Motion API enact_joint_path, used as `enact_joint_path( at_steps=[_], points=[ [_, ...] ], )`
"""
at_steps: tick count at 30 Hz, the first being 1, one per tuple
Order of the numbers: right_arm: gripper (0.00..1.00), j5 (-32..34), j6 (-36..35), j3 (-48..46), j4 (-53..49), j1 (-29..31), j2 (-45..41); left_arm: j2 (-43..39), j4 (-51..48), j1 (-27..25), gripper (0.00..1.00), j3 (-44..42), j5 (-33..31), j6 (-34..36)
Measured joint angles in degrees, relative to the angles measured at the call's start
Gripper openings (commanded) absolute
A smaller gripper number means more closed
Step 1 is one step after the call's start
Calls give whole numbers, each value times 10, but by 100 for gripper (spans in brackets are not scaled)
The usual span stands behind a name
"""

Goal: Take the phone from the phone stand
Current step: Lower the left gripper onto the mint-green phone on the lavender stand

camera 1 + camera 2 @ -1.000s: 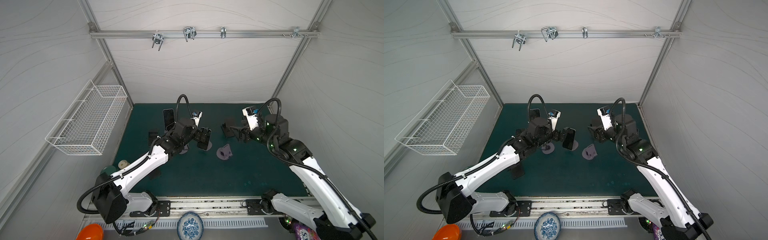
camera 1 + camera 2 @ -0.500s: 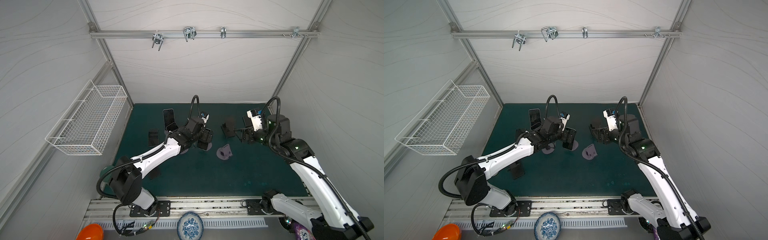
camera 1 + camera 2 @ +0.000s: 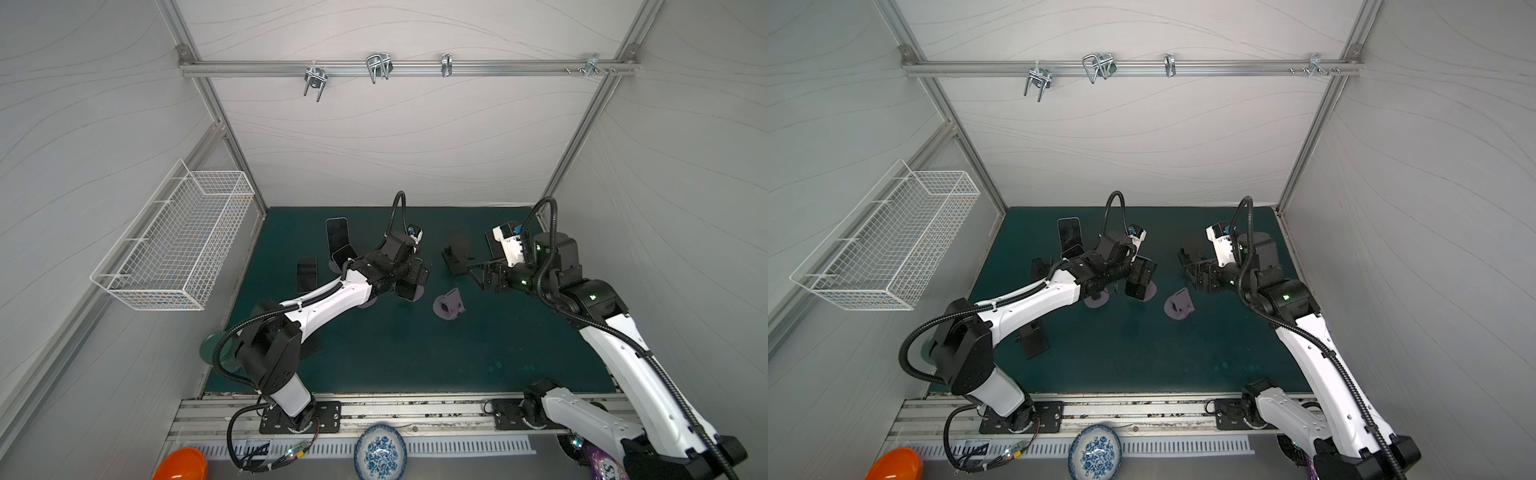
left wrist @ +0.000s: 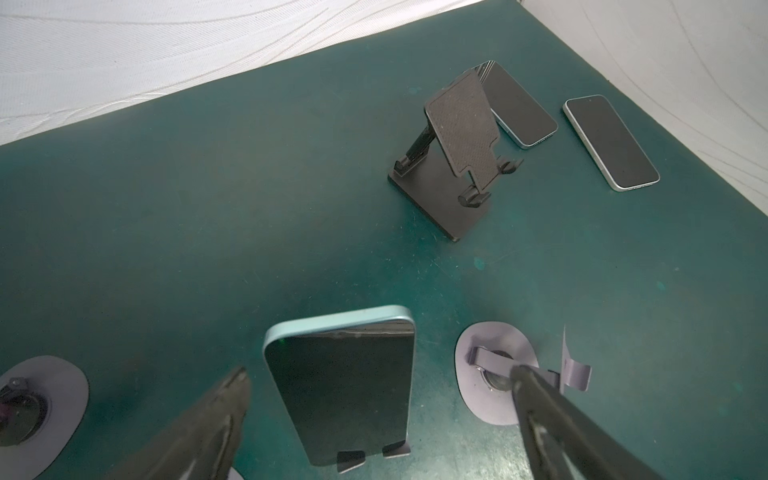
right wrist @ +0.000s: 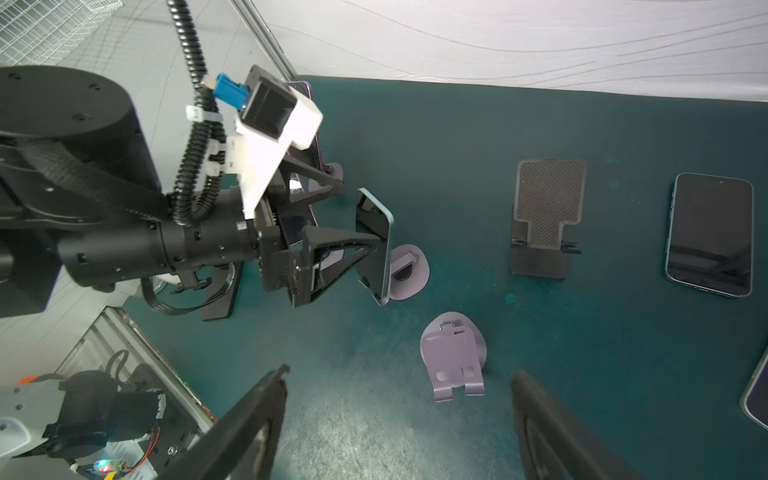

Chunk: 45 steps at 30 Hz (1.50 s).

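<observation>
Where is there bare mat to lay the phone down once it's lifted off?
Bare mat runs from the empty purple stand to the front rail. The back is crowded: black stand, flat phones.

At the middle of the tabletop (image 3: pixel 415 353) a phone (image 4: pixel 340 386) leans upright in its phone stand (image 5: pixel 411 270). Just right of it sits an empty stand (image 3: pixel 449 303); farther back and right, a folding stand (image 3: pixel 457 257) with two flat phones (image 4: pixel 519 108) to its right. Back left stands a propped phone (image 3: pixel 336 232), a spare phone (image 3: pixel 306 274) lying flat left of it.
</observation>
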Motion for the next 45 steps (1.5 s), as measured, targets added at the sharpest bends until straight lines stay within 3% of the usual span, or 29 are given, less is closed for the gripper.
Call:
enact_joint_path(
  at_steps=[45],
  points=[
    [85,-31,16,-6,0,0,7,57,-15,30,96,14,30,13]
  ],
)
